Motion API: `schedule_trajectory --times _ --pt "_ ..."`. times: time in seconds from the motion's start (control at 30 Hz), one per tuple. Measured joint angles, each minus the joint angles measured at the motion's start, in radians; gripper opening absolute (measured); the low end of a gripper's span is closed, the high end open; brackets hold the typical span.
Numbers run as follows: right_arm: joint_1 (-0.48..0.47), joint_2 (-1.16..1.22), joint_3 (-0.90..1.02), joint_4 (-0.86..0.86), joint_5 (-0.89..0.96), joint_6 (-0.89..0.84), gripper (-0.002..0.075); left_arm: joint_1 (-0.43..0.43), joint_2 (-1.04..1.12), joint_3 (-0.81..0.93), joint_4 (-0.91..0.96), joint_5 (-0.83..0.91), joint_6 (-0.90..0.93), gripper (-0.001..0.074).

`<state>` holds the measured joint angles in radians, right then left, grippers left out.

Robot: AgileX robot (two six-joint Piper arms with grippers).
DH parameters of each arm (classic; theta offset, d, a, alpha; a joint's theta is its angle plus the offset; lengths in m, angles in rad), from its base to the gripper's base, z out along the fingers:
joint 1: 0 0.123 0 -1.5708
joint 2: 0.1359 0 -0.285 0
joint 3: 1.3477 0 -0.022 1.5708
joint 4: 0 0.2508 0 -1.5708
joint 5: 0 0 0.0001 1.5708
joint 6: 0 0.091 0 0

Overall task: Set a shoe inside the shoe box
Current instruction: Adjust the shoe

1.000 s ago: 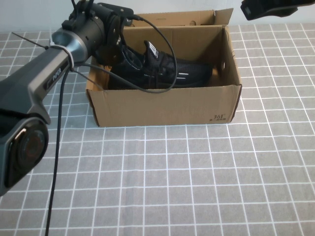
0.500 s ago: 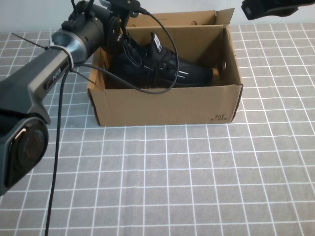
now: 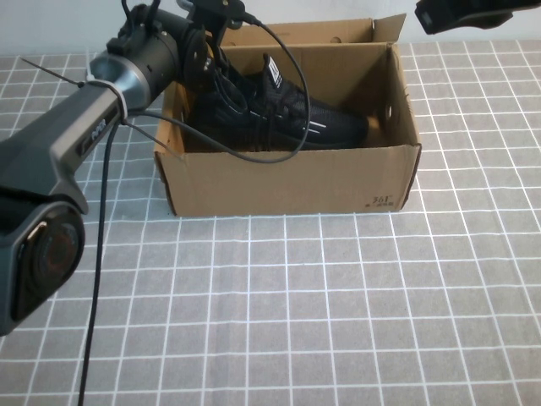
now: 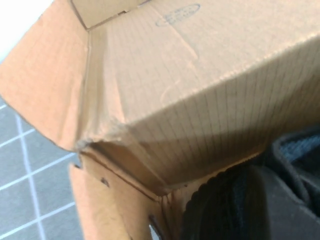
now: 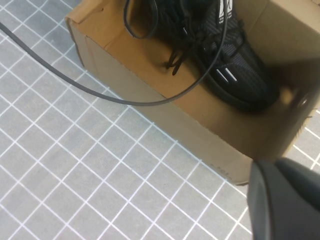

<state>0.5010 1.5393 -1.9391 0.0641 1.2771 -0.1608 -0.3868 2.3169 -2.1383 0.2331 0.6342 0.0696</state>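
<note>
— So what has changed over the last second?

— Mostly the shoe [image 3: 279, 114]. A second ago it lay lower in the shoe box [image 3: 287, 182], its tongue tab down near the laces; now the heel end is raised, the tab with the white marks stands higher, near the back wall, and the toe points toward the box's right end. It is inside the box, resting on the floor at its toe end. The box itself has crept a little to the right on the gridded table [image 3: 338, 321]; its front right corner with the small print sits slightly further over.

— And the arms?

— The left gripper [image 3: 207, 63] is at the box's left end, reaching in over the rim at the shoe's heel, much where it was half a second ago. Its jaws are shut, pinching the shoe there. The right gripper [image 3: 465, 13] hangs high beyond the box's far right corner, unchanged, and its jaws are not visible.

— Do the wrist cameras add anything?

— The left wrist view is pressed close to cardboard: an inside corner, a folded flap, small holes, and dark mesh at the edge. The right wrist view looks down into the box from above, showing the two white side stripes, the loose laces and a black cable [image 5: 120, 97] looping over the front wall, with a dark blurred part of the gripper in the corner.
</note>
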Motion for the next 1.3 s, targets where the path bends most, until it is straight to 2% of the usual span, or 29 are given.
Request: schedule_trajectory --times 0.6,0.7,0.8,0.93,1.03,1.13,1.3 --pt "0.0 0.0 0.0 0.0 0.0 0.0 -0.0016 0.0 0.049 0.0 -0.044 -0.092 0.016 0.0003" --pt "0.0 0.0 0.0 0.0 0.0 -0.002 -0.0016 0.0 0.049 0.0 -0.044 -0.087 0.016 0.0024" --pt "0.0 0.0 0.0 0.0 0.0 -0.002 -0.0016 0.0 0.049 0.0 -0.044 -0.085 0.016 0.0118" --pt "0.0 0.0 0.0 0.0 0.0 -0.002 -0.0016 -0.002 0.049 0.0 -0.052 -0.085 0.013 0.0334" --pt "0.0 0.006 0.0 0.0 0.0 -0.002 -0.0016 -0.004 0.049 0.0 -0.057 -0.08 0.009 0.0442" --pt "0.0 0.013 0.017 -0.001 -0.002 -0.004 -0.0016 -0.004 0.045 -0.015 -0.061 -0.044 -0.004 0.048" --pt "0.0 0.023 0.062 -0.001 -0.003 -0.021 -0.0016 -0.004 0.013 -0.084 -0.059 0.058 -0.028 0.0495"
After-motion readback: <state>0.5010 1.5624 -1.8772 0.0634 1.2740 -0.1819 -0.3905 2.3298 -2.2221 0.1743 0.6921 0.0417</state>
